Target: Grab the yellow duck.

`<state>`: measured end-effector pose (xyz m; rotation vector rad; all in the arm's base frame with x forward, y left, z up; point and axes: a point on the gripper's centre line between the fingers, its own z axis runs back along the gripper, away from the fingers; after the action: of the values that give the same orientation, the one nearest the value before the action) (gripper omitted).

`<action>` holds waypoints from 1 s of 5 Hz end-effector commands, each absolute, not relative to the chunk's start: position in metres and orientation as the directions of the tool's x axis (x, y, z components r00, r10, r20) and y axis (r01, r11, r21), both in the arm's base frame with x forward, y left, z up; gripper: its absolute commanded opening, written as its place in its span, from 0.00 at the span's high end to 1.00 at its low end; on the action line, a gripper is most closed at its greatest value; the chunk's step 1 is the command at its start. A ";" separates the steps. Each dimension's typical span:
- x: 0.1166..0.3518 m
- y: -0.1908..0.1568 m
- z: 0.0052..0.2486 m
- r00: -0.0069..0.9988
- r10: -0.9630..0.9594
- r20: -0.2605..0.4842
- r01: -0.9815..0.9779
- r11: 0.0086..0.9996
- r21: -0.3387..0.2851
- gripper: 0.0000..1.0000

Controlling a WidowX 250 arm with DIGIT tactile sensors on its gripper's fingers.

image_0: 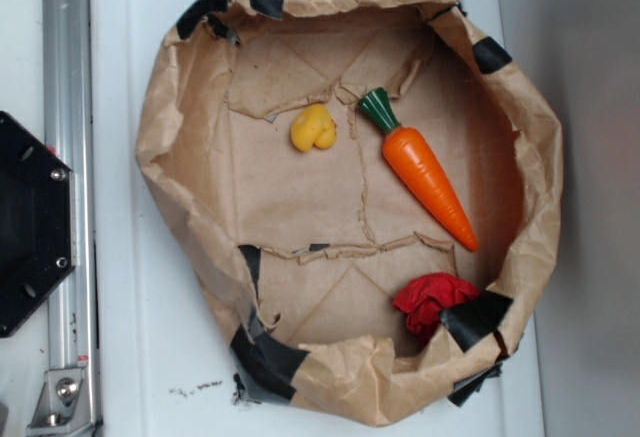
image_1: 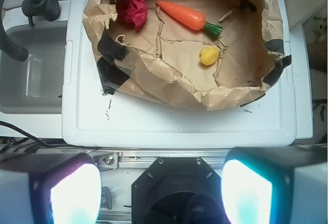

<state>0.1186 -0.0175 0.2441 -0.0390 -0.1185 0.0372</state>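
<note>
You're looking at a crumpled, matt brown paper basin [image_0: 190, 147] patched with glossy black tape [image_0: 268, 359]. In it, the small yellow duck [image_0: 314, 128] and the long orange carrot [image_0: 430, 179] look smooth, shiny plastic; the wrinkly red lump [image_0: 432, 300] looks like soft cloth.

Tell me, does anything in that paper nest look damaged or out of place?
The brown paper lining is torn, with ragged seams across its floor, and its crumpled rim is patched with black tape. The duck, carrot and red cloth lie loose but intact.
</note>
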 end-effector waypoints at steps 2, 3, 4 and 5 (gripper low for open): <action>0.159 0.011 0.234 0.965 0.255 0.057 -0.249 0.964 -0.097 0.00; 0.197 0.028 0.219 0.898 0.436 0.065 -0.425 0.895 -0.133 0.00; 0.226 0.036 0.189 0.812 0.581 0.062 -0.566 0.809 -0.158 0.00; 0.246 0.032 0.151 0.788 0.612 0.066 -0.603 0.789 -0.114 0.00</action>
<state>0.2457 0.0296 0.1418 -0.0793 -0.0617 0.6617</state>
